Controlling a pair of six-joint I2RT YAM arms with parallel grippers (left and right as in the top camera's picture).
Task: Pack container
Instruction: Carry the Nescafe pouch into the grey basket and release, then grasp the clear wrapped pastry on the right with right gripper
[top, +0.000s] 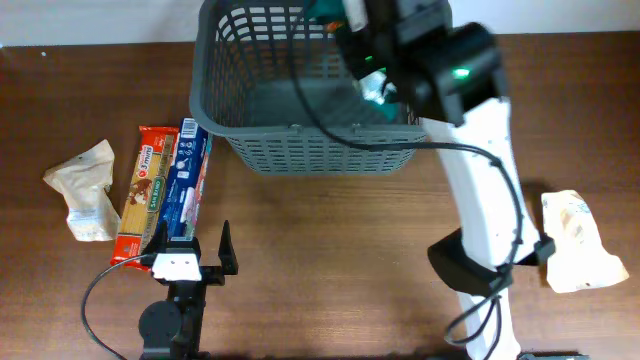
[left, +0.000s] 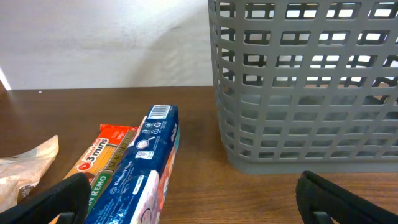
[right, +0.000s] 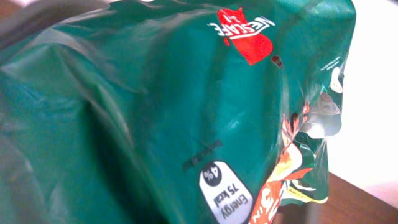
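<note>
1. The container (top: 320, 150) stands upright at the far centre of the desk (top: 330, 260), opening upward, long axis left-to-right.
2. Left end effector (top: 192, 245): fingers apart, holding nothing. Right end effector (top: 362, 55): over the container, holding one green packet (right: 155, 112).
3. Count: one container, two long boxes (top: 145, 190), two pale bags (top: 85, 190).

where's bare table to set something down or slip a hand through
Free: the table between the container and the arm bases, and right of the container. Crowded: left of it, where a blue packet, red packet and beige bag lie side by side. The green packet hangs over the container.
</note>
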